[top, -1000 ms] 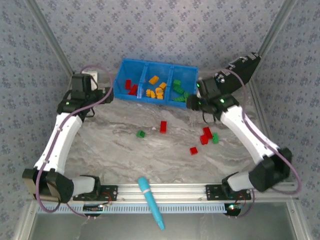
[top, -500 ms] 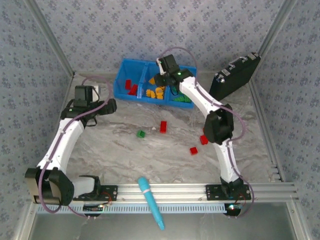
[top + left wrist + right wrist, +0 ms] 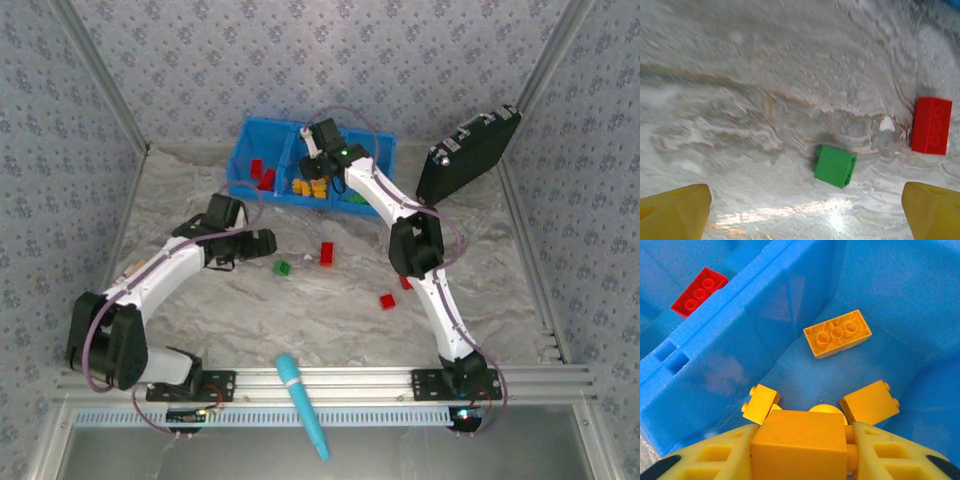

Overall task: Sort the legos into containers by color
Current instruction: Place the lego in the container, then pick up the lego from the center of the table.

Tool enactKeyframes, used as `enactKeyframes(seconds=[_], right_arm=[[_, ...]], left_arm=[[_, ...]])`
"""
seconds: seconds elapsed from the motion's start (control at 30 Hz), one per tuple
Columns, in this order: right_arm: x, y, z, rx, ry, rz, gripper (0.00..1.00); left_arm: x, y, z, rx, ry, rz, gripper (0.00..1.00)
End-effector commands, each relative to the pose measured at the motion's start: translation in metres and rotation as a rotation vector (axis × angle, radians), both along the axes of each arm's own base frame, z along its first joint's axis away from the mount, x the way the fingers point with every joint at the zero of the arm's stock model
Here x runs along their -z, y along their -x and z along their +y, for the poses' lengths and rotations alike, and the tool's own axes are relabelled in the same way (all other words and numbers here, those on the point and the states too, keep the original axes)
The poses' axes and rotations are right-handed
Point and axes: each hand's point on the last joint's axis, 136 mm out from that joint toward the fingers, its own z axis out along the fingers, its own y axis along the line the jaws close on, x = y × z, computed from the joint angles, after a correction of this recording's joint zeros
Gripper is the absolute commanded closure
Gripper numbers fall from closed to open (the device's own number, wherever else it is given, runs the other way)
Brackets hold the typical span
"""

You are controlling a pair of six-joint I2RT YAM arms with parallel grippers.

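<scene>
Your left fingers (image 3: 675,212) are released, spread wide with nothing between them, low over the table (image 3: 200,320) left of its middle. In the left wrist view, one green brick (image 3: 835,165) lies ahead of them at 12 o'clock, apart from both tips. One red brick (image 3: 932,125) lies at 2 o'clock, with a white speck (image 3: 886,124) just beside it at its 9 o'clock.

Your right fingers (image 3: 710,457) are clenched on one orange brick (image 3: 799,440). They hold it over the middle compartment (image 3: 805,375) of the blue bin (image 3: 240,160), which sits at the table's 12 o'clock. Under it you can count three loose orange bricks:
- a flat one (image 3: 837,333) at 12 o'clock, hollow underside up
- a small one (image 3: 760,404) at 10 o'clock
- another (image 3: 871,402) at 2 o'clock

A round orange shape between the last two is too hidden to name.

From above, the left compartment (image 3: 245,150) holds two red bricks. The right compartment (image 3: 375,145) holds green bricks, partly behind the right arm (image 3: 380,195), so you cannot count them.

Four loose bricks are in view on the table: the green one and three red. One red is near the centre, with the green just beside it at 9 o'clock. Two more reds (image 3: 387,300) lie at 4 o'clock, one of them half hidden by the arm.

One black case (image 3: 468,152) leans at 2 o'clock. One cyan tool (image 3: 302,405) lies across the rail at 6 o'clock.
</scene>
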Motion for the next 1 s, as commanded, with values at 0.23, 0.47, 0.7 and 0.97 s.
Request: enactKeyframes(seconds=[0.23, 0.47, 0.7, 0.97], right_arm=[[-0.034, 0.003, -0.002, -0.059, -0.052, -0.051, 0.38], [-0.079, 0.016, -0.017, -0.076, -0.072, -0.102, 0.36], [-0.124, 0.046, -0.063, -0.018, -0.04, -0.151, 0.35], [-0.156, 0.117, -0.161, 0.185, 0.029, -0.187, 0.34]], left_arm=[[0.029, -0.005, -0.049, 0.057, -0.05, 0.053, 0.11], [0.057, 0.002, -0.07, 0.129, -0.149, 0.09, 0.14], [0.078, 0.001, -0.072, 0.141, -0.2, 0.128, 0.17], [0.092, 0.0, -0.072, 0.172, -0.233, 0.156, 0.33]])
